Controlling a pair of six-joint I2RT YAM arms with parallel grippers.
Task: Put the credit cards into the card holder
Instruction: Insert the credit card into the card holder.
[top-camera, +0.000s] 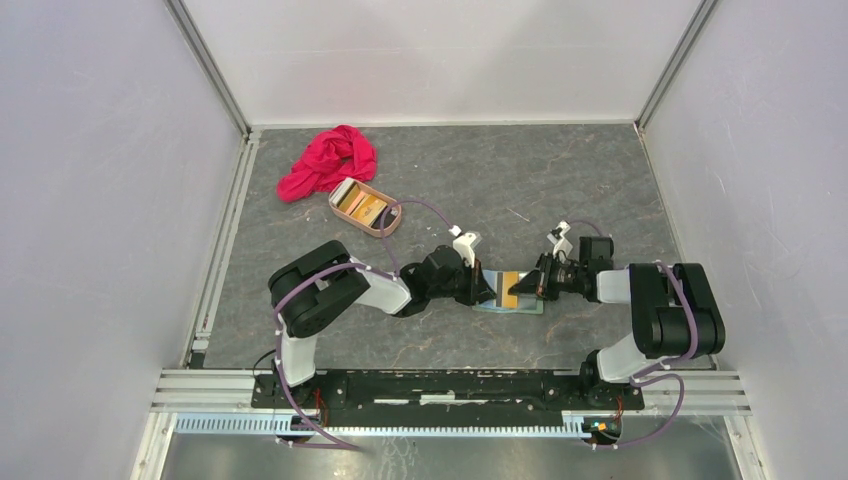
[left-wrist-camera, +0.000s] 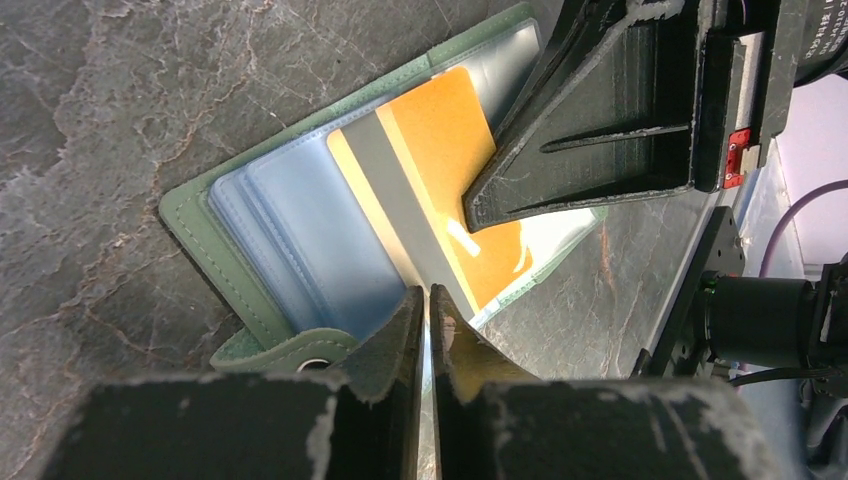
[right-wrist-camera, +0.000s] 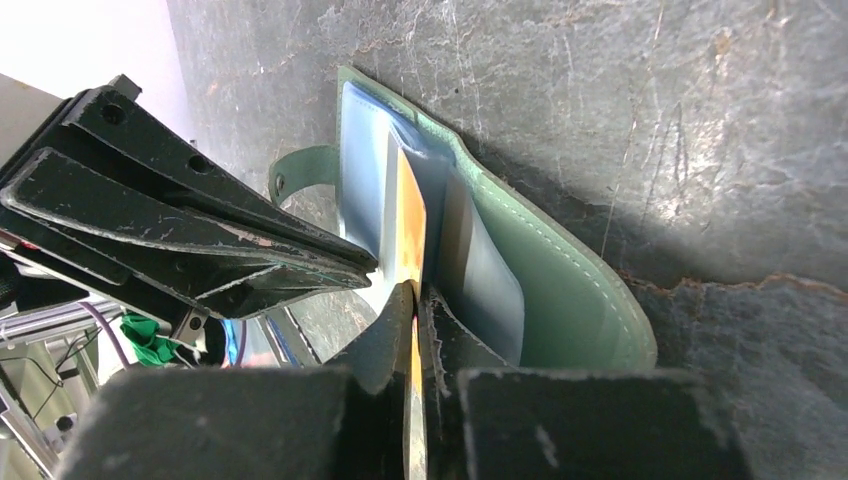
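Grey marbled counter below, right hand clamped thin on the orange card lying across the open card holder, left hand narrow, seemingly nipping a clear sleeve: risks buckling the card if pushed askew, or losing the pocket mouth through a slipped sleeve.
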